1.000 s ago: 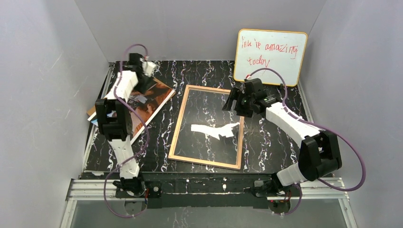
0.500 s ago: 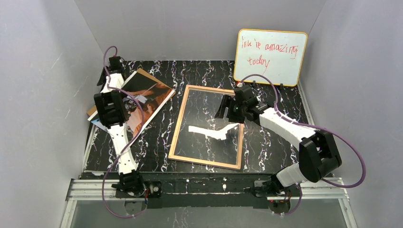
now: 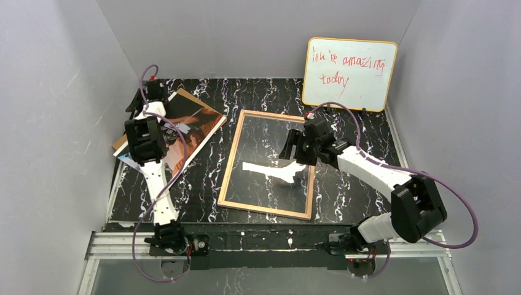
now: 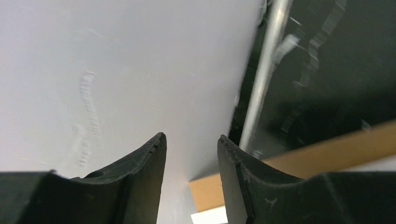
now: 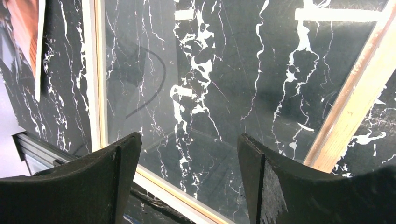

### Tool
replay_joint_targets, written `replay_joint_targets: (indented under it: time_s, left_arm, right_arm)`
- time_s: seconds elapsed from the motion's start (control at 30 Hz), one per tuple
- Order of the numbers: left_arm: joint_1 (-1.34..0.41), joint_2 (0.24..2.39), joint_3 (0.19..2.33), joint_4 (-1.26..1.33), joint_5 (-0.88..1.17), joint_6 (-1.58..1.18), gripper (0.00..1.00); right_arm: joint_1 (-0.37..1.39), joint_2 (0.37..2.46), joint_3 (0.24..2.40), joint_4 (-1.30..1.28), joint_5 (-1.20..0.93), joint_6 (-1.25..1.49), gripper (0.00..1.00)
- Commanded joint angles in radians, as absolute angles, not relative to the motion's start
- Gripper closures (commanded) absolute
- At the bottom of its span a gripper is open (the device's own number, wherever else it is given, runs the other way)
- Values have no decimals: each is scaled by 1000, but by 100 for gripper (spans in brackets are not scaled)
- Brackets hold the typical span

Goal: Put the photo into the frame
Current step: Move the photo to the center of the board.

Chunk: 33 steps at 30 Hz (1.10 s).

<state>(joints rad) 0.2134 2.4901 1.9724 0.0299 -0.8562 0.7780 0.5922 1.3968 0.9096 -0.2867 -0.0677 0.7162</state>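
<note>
Frame (image 3: pixel 264 209) — laid flat at the middle of the marbled surface (image 3: pixel 199 178), tan rim upward. Photo (image 3: pixel 196 120) — laid at the left rear on a brown board (image 4: pixel 303 151), apart from the frame. Right gripper (image 5: pixel 189 140) is held spread wide above the pane, nothing gripped. Left gripper (image 4: pixel 191 140) is held parted and empty, beside the side wall (image 4: pixel 116 70).

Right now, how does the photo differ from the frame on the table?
The photo is opaque, dark with orange-brown tones and a white border; the frame is a tan wood rim around clear glass showing the marble table. The photo lies far left, turned diagonally; the frame lies mid-table, only slightly turned. Both are flat rectangles of similar size.
</note>
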Motion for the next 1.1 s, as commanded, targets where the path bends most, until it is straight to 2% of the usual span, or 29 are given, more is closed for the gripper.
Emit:
replay_joint_targets:
  time_s: [0.0, 0.17, 0.43, 0.77, 0.9, 1.07]
  left_arm:
    - [174, 2417, 1834, 53, -887, 826, 58]
    - [177, 2391, 1742, 11, -870, 792, 58]
    - [180, 2379, 1744, -349, -682, 605, 57]
    - [187, 2267, 1448, -421, -530, 544, 57]
    - [207, 2217, 1516, -482, -439, 483, 58]
    - [214, 2195, 1797, -501, -474, 395, 58]
  right_arm:
    - [596, 1350, 897, -268, -36, 728, 17]
    - [595, 1327, 893, -282, -27, 723, 18]
    - [595, 1285, 883, -298, -5, 713, 19]
    - [597, 1309, 891, -284, -28, 707, 20]
    - [603, 1304, 885, -280, -31, 709, 20]
    - [611, 1300, 866, -264, -32, 724, 21]
